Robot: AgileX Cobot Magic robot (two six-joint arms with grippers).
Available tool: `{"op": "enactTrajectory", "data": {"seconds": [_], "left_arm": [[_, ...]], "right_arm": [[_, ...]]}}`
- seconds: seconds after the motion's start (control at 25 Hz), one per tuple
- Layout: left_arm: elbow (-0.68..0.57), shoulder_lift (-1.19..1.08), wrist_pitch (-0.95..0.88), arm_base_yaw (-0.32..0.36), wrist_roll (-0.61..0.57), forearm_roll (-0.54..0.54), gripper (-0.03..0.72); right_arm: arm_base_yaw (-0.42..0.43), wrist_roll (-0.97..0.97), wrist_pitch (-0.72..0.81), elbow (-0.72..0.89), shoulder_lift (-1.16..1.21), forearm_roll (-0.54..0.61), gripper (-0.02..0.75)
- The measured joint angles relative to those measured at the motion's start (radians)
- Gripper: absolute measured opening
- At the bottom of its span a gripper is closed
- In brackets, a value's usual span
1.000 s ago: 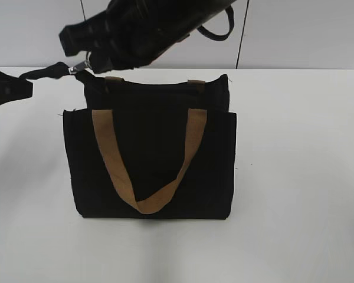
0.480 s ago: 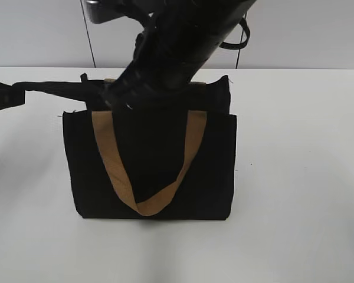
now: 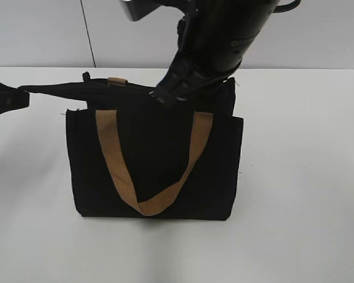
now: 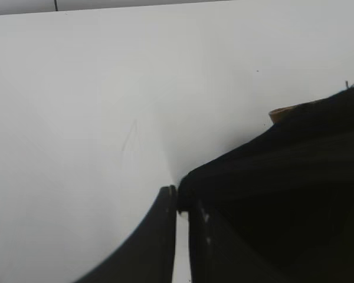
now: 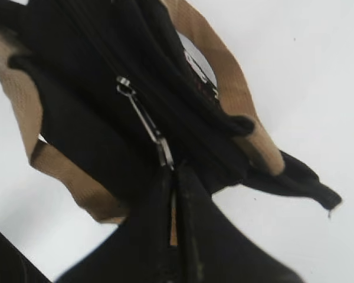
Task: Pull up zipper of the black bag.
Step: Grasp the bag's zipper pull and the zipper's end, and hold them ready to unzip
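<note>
The black bag (image 3: 153,171) stands upright on the white table with a tan handle (image 3: 147,203) hanging down its front. My left gripper (image 3: 12,99) is shut on the bag's black end tab at the far left and stretches the top edge; it also shows in the left wrist view (image 4: 182,203). My right gripper (image 3: 168,97) is over the middle of the bag's top. In the right wrist view it (image 5: 172,174) is shut on the pull tab of the silvery zipper (image 5: 144,121), whose slider sits on the black track. The bag (image 5: 94,130) fills much of that view.
The white table (image 3: 301,194) runs all round the bag. A grey wall with vertical seams stands behind. The right arm's black body (image 3: 224,35) hangs over the bag's top right and hides part of its rear edge.
My right gripper has travelled right along the bag's top, from the left corner to about the middle, with the zipper pull in it. The left gripper has kept its hold at the left.
</note>
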State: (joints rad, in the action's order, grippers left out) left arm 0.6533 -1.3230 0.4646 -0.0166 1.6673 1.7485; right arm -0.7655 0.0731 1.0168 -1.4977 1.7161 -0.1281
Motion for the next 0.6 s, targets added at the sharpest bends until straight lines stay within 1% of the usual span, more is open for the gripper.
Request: {"op": "enactTrajectory", "data": {"seconds": [0.16, 0.36, 0.44, 0.6], "left_arm": [[0.0, 0.0, 0.023, -0.001, 0.0, 0.0, 0.02], [0.0, 0.0, 0.02, -0.001, 0.0, 0.0, 0.02], [0.0, 0.0, 0.011, -0.001, 0.0, 0.0, 0.02], [0.0, 0.0, 0.006, 0.0, 0.0, 0.0, 0.02]], "right_arm": [[0.006, -0.003, 0.038, 0.0, -0.02, -0.023, -0.015], [0.083, -0.005, 0.115, 0.0, -0.028, -0.022, -0.015], [0.118, -0.008, 0.13, 0.0, -0.032, 0.006, -0.015], [0.163, 0.005, 0.145, 0.0, -0.039, 0.099, -0.015]]}}
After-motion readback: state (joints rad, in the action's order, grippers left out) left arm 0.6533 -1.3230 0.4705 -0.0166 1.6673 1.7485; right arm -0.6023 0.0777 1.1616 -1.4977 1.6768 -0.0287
